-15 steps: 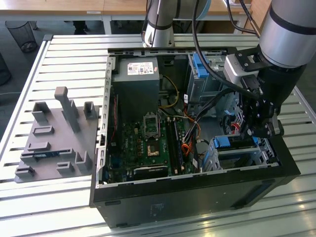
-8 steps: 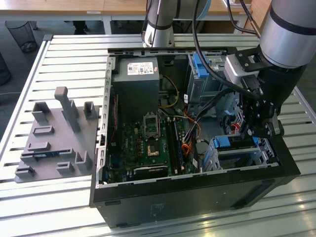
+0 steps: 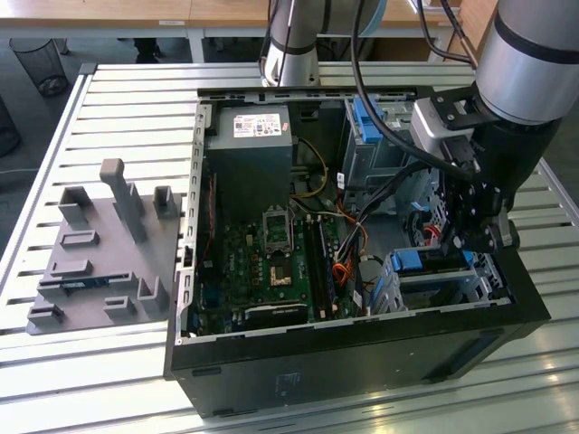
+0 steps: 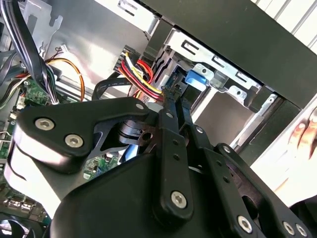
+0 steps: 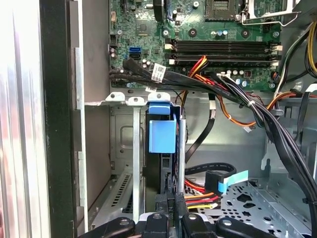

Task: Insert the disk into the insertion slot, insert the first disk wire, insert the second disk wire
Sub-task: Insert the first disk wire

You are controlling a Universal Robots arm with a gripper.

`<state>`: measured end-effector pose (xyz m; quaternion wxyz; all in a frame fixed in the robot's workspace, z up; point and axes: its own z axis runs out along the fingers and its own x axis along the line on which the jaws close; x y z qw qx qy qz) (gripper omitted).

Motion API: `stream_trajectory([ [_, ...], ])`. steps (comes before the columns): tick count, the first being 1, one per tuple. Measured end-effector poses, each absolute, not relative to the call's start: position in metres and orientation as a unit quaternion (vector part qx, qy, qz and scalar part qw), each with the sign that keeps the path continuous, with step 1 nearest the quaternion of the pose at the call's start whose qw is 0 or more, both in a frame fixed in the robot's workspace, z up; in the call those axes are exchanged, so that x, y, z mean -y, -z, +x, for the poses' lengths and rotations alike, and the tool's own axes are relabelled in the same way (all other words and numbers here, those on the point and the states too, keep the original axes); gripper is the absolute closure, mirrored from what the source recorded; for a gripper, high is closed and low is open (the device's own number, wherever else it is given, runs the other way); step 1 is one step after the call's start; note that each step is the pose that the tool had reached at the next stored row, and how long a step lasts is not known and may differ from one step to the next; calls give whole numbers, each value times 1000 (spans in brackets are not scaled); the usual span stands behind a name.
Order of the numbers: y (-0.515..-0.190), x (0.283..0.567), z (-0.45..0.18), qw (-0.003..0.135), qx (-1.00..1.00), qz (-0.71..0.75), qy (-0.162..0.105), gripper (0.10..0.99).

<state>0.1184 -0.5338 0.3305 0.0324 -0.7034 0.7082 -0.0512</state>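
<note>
The black PC case [image 3: 362, 348] lay open on a slatted table, matt outside and bare grey sheet metal inside. The arm [image 3: 529, 54], a smooth silver tube w/ black joints, reached down into the case corner at the exterior view's right.

In that corner sat the insertion slot [image 5: 134, 148], a bay of thin folded silver-grey sheet metal w/ perforated walls. The disk [image 5: 162, 131] was already in it. Its glossy bright blue plastic caddy tab stood at the bay mouth, and the dark drive body, seen edge-on in the first wrist view, had its long axis running w/ the bay rails.

The gripper [image 4: 172, 96] had 2 slim black metal fingers [image 4: 167, 144] bolted to chunky black links. It pointed straight at the disk's connector end, finger axis approx. in line w/ the disk's edge, tips just beside it. The fingers were pressed close together, apparently pinching the plug of a disk wire [image 4: 141, 79], a flexible bundle of thin red, yellow & black insulated leads curving off to 1 side. Whether the plug was seated couldn't be told.

A 2nd cable [image 5: 225, 182], flat, black, w/ a pale blue tip, lay loose near the fingers, apart from them.
</note>
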Motion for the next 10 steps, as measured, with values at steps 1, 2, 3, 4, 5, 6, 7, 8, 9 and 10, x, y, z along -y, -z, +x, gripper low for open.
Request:
stream_trajectory([
  [1, -330, 534, 118, 32, -710, -702, 51, 910],
  [2, -331, 534, 118, 32, -710, -701, 51, 910],
  [3, -331, 534, 119, 32, -711, -701, 51, 910],
  [4, -331, 534, 119, 32, -711, -700, 51, 910],
  [5, -331, 534, 119, 32, -712, -700, 51, 910],
  [6, -331, 534, 119, 32, -712, -700, 51, 910],
  [7, -331, 534, 119, 32, -712, -700, 51, 910],
  [8, -331, 534, 119, 32, -712, -700, 51, 910],
  [9, -331, 534, 119, 32, -712, -700, 51, 910],
  [10, -331, 534, 119, 32, -712, -699, 51, 910],
])
